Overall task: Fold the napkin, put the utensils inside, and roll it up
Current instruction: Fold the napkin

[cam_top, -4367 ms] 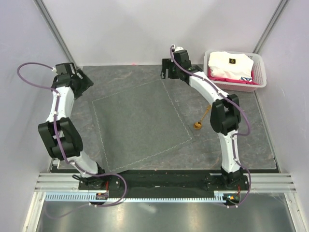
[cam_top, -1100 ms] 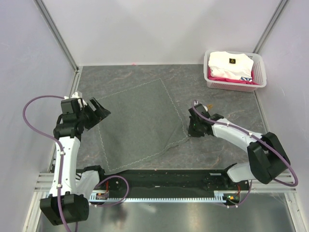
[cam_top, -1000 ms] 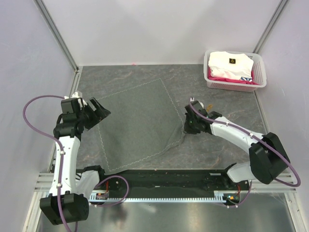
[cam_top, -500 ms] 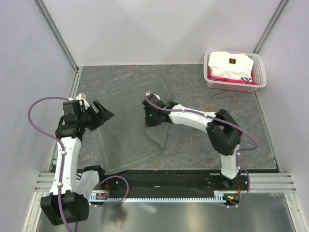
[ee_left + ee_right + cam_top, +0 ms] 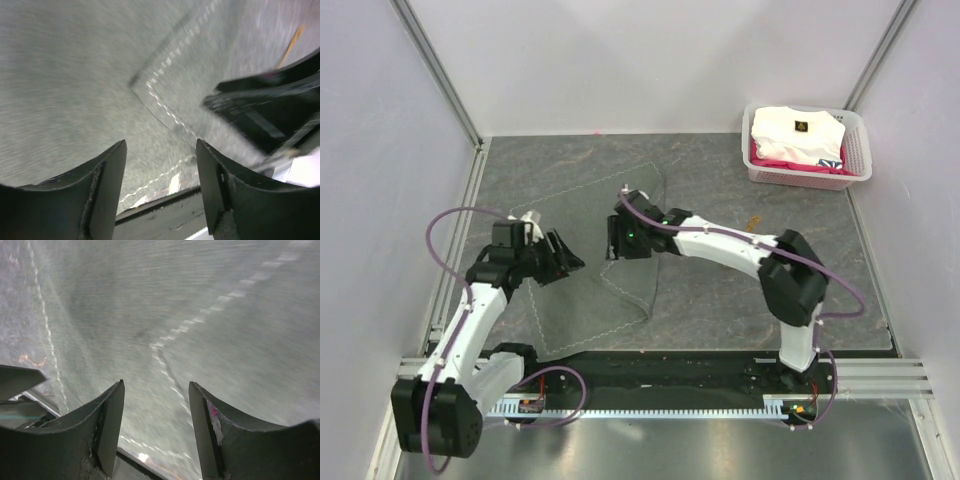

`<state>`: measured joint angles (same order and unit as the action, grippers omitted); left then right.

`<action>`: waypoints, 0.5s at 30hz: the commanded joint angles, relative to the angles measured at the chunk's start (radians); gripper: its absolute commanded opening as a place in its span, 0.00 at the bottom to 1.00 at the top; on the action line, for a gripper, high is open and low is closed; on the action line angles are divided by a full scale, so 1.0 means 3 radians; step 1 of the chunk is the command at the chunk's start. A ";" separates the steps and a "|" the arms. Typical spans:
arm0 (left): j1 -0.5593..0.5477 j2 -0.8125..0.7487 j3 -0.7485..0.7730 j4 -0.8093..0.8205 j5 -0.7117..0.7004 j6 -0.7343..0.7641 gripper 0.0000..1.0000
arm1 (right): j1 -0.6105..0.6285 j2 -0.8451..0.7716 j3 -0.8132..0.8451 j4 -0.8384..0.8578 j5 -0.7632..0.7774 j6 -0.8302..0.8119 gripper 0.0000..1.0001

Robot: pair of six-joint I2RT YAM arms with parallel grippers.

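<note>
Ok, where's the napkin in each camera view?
Top external: napkin, partly folded, just left of picture centre.
Left wrist: napkin fills most of the frame.
Right wrist: napkin fills most of the frame too.
Shared landmark: its pale stitched hem, cornering in both wrist views.

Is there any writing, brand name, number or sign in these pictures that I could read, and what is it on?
No text here can be read.
Small dark logo on the folded white shirt in the basket: too small to read.
Grey cloth and table: no lettering visible.
</note>
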<state>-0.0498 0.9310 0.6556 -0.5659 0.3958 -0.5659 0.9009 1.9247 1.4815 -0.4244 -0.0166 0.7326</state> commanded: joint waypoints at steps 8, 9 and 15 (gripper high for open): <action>-0.0831 0.0777 0.0182 0.0378 -0.0899 -0.0261 0.49 | -0.0395 -0.1598 -0.1118 0.0024 0.0316 0.0201 0.63; -0.0846 0.0818 0.0192 0.0378 -0.0940 -0.0256 0.48 | -0.0395 -0.1736 -0.1164 0.0024 0.0321 0.0227 0.63; -0.0908 0.1100 0.0259 0.0449 -0.1084 -0.0210 0.43 | -0.0395 -0.2059 -0.1379 -0.0032 0.0377 0.0329 0.63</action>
<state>-0.3111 1.2301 0.6857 -0.4873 0.1459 -0.6144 0.7795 1.3560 1.0950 -0.4282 0.0669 0.7952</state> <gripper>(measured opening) 0.442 0.630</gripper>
